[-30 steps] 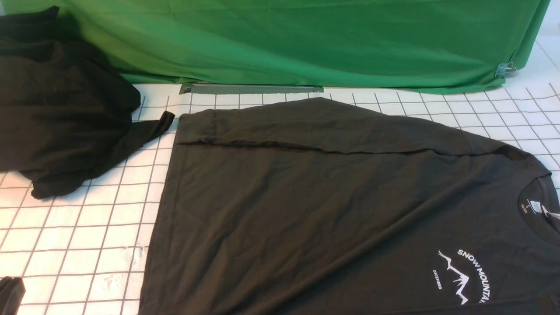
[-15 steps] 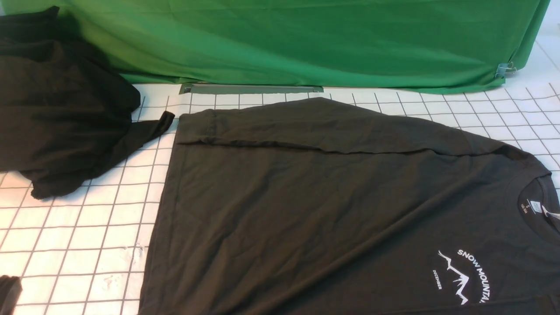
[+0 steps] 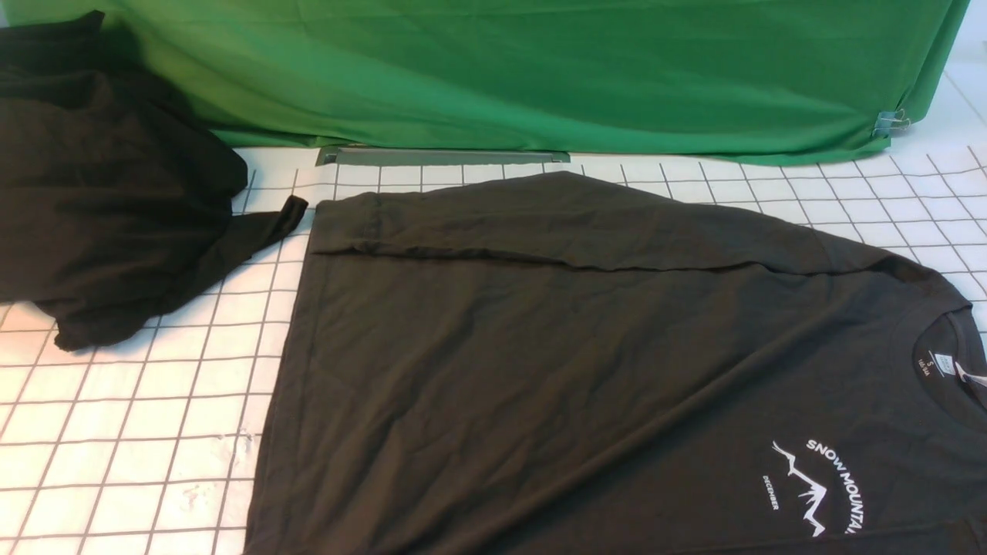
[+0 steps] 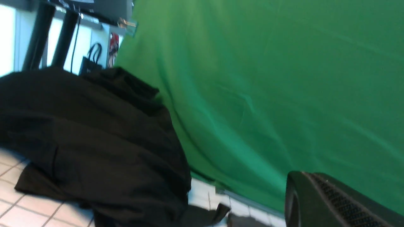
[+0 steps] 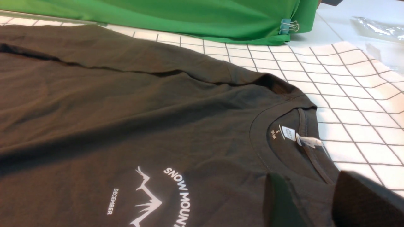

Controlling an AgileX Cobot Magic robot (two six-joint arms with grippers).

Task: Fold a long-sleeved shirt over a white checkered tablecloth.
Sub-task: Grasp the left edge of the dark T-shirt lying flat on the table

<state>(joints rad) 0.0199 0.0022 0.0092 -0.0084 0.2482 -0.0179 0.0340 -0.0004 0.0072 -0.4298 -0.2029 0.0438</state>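
The long-sleeved shirt (image 3: 540, 347) lies spread flat on the white checkered tablecloth (image 3: 154, 401), with one sleeve (image 3: 540, 223) folded across its far edge. Its white mountain print (image 3: 817, 486) and neck label (image 3: 942, 364) sit at the right. In the right wrist view my right gripper (image 5: 311, 195) hovers part open well above the shirt (image 5: 126, 110), beside the collar and label (image 5: 288, 133). Only shirt cloth shows in the gap. Neither gripper appears in the front view. The left wrist view shows the closed fingers (image 4: 318, 205) of my left gripper, facing the green backdrop.
A blacker, shapeless heap of cloth (image 3: 100, 193) fills the back left corner, one flap nearly reaching the shirt. The green backdrop (image 3: 540, 69) hangs along the far edge, held by a clip (image 3: 890, 121). A grey strip (image 3: 439, 156) lies at its foot.
The dark tip of my left gripper at the front view's lower left corner has slid out of view. The shirt and the heap have not moved.
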